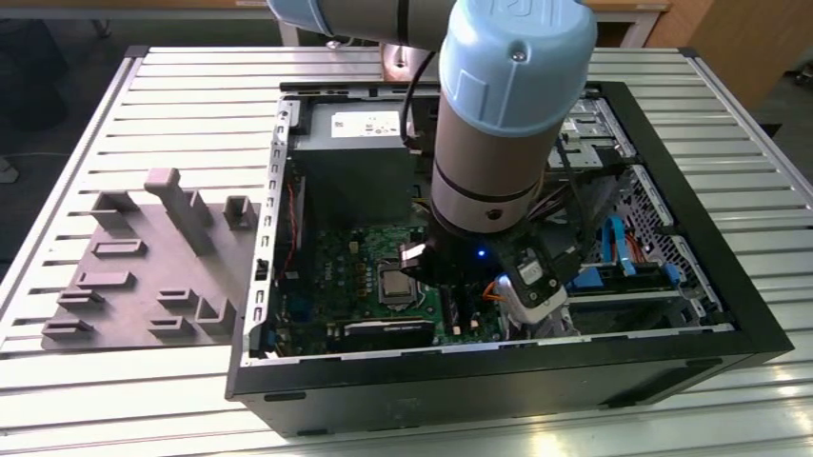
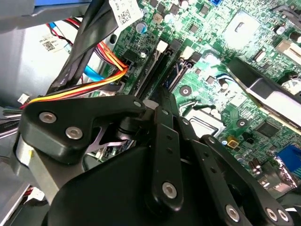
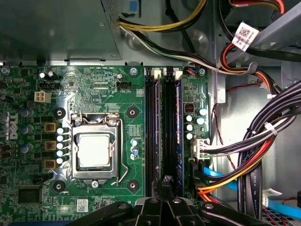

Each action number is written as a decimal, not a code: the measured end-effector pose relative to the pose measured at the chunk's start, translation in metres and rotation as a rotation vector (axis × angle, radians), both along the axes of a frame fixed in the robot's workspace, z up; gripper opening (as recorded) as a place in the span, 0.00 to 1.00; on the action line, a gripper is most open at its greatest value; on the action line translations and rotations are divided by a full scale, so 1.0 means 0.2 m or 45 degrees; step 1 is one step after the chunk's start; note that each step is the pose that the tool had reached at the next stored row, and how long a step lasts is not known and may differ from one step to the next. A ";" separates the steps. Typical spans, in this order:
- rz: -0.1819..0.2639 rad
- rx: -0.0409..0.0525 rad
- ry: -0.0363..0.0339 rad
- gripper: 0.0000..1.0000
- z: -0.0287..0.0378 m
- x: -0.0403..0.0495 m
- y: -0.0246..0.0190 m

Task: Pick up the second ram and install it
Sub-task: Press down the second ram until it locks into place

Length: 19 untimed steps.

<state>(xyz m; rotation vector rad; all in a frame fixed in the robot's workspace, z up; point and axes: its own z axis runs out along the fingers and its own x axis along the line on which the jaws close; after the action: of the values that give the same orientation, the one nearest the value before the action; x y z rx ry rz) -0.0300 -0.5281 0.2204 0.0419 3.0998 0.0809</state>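
Toward the exterior view's left, a flat grey plastic fixture plate with raised blocks lies on the slatted silver metal table. At the middle of that view stands the open black computer case. It holds a grey metal power-supply box at the far end and a green motherboard on its floor. Flat blue cables lie toward the exterior view's right.

The pale blue and silver robot arm reaches down into the case. It covers much of the board and hides only part of its own black gripper from this camera.

In the first wrist view the motherboard carries a square silver processor socket, with narrow black plastic memory slots running beside it. The second ram, a long thin dark bluish-green stick, stands on edge in the slot furthest from the socket. Next to it a bundle of black, yellow, orange and red wires crosses the grey case floor.

The gripper is cut off by the frame edge, with only its linkages and tips in sight. Its fingers are drawn narrow, tips close together, over the slots at the stick's near end.

In the second wrist view the gripper points at the same end of the second ram. I cannot tell whether the tips touch the stick or sit just beside it.
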 end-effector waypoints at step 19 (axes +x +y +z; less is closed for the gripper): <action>0.000 0.001 -0.0002 0.11 0.042 0.000 0.000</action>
<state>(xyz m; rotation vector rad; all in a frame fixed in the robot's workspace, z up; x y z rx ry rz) -0.0300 -0.5280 0.2287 0.0420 3.0995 0.0818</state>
